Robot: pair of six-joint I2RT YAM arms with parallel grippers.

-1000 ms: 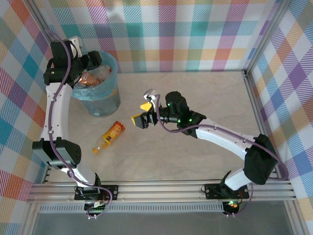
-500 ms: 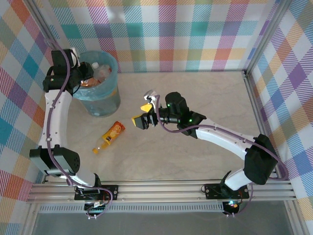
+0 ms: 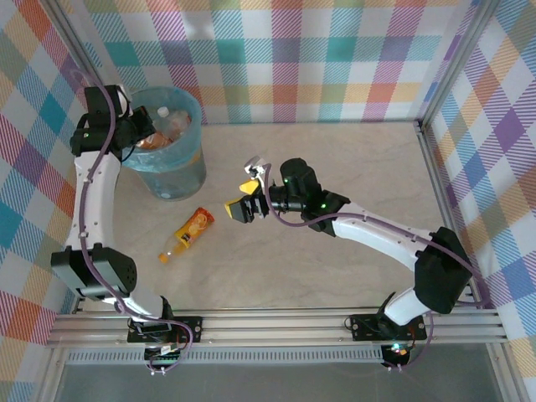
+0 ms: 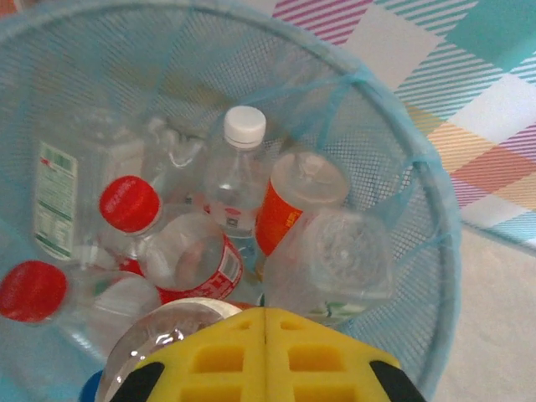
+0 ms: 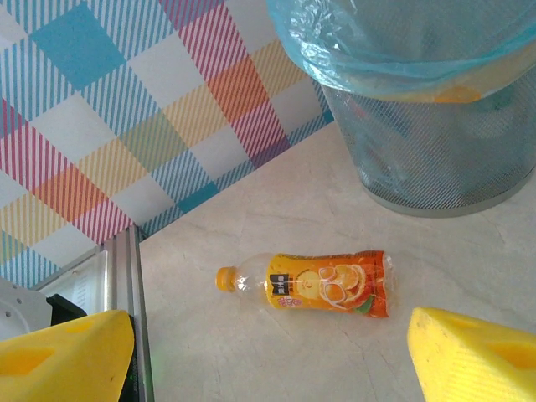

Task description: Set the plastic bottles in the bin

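- Jaws of the left gripper [image 4: 265,339], spread earlier, are now shut, empty, over the upper-left bin [image 3: 180,172].
- One orange-labelled bottle [image 3: 189,233] is seen lying lower left of centre, near the open right gripper [image 3: 243,195].

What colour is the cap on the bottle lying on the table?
Orange cap, on the orange-labelled bottle; clearest in the right wrist view.

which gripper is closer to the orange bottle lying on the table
Right. The right gripper hovers open beside the orange bottle; the left gripper is shut above the bin, farther away.
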